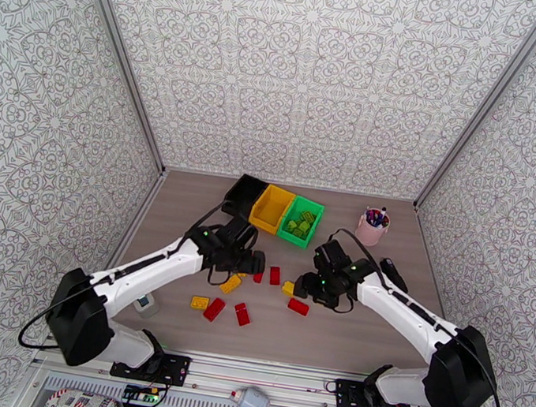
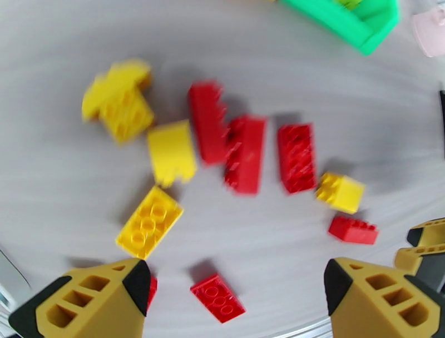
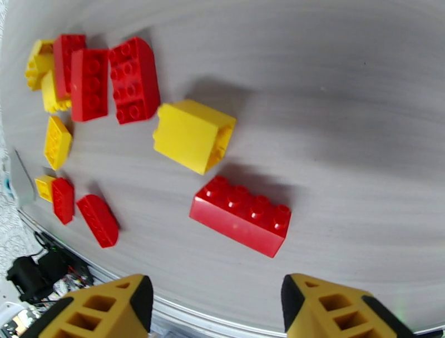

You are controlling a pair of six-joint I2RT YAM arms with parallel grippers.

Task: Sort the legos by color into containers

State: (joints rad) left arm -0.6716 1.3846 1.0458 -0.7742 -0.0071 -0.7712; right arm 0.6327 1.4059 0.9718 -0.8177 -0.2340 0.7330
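The black bin (image 1: 244, 191), yellow bin (image 1: 271, 207) and green bin (image 1: 300, 221) stand in a row at the back; light green legos lie in the green one. Red and yellow legos are scattered on the table in front of them. My left gripper (image 1: 254, 263) hovers over the pile, open and empty (image 2: 238, 281), above a yellow brick (image 2: 149, 222) and a red brick (image 2: 217, 297). My right gripper (image 1: 306, 285) is also open with nothing in it (image 3: 214, 300), just short of a red brick (image 3: 241, 215) and a yellow brick (image 3: 193, 135).
A pink cup of pens (image 1: 372, 227) stands right of the green bin. A black object (image 1: 395, 274) lies by the right arm, a small white item (image 1: 144, 304) near the left arm. The table's near edge runs just behind the right fingers (image 3: 311, 308).
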